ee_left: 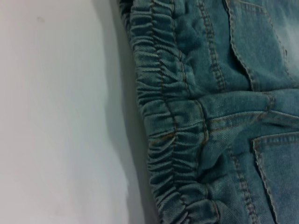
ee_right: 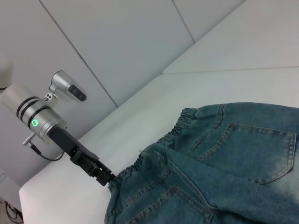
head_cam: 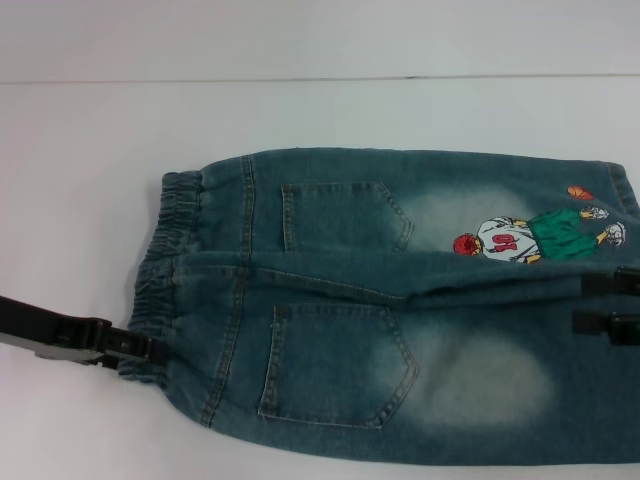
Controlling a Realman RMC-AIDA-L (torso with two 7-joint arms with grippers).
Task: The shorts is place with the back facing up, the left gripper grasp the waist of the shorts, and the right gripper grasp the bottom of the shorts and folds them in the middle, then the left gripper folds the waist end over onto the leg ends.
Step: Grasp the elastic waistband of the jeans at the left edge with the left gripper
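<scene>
The shorts (head_cam: 400,300) lie flat on the white table, back up, with two patch pockets showing. The waist of the shorts (head_cam: 165,270) is at the left, its puckered elastic filling the left wrist view (ee_left: 163,121). The leg ends (head_cam: 625,190) reach the right edge, by the cartoon print (head_cam: 540,235). My left gripper (head_cam: 140,350) meets the near corner of the waistband, and it is still open but closing there (ee_right: 108,181). My right gripper (head_cam: 608,303) stands open at the bottom of the shorts, its two black fingers (head_cam: 610,280) spread over the gap between the legs.
Bare white table (head_cam: 80,160) stretches left of and behind the shorts. A pale wall (ee_right: 117,42) rises past the far table edge. The left arm's silver wrist with its green ring (ee_right: 35,122) stands off the waist end.
</scene>
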